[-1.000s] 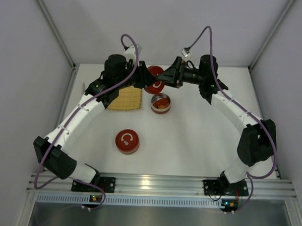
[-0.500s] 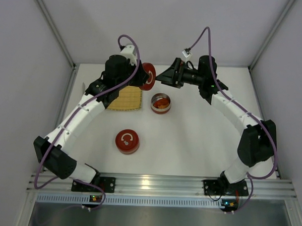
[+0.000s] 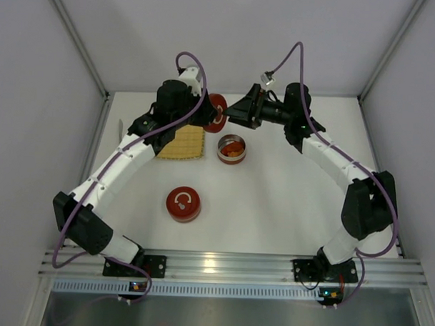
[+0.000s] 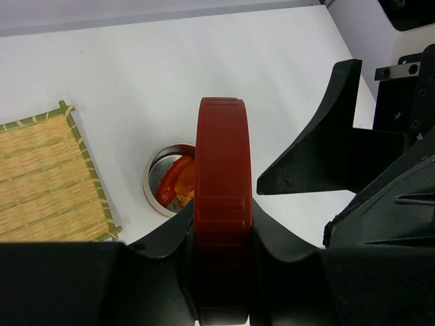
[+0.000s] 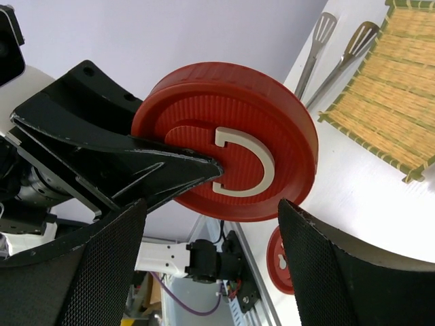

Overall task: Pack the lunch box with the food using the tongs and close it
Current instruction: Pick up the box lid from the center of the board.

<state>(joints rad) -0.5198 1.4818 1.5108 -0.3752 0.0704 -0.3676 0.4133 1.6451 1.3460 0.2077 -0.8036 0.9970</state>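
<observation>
The lunch box [image 3: 231, 160] sits open mid-table, food [image 4: 175, 187] inside, just near of the red lid [image 3: 216, 111], which is clamped on edge by the left gripper [image 4: 223, 234]. The fingers of the right gripper [image 5: 212, 207] are spread before it; if the handover is mistimed, the lid could be dropped.

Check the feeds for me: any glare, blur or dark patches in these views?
Top external: even light, soft shadows, one glare spot on the rail. Left wrist: lid sharp, the left fingers gripping it nearly black, detail lost. Right wrist: lid face crisp, tongs behind slightly soft.
</observation>
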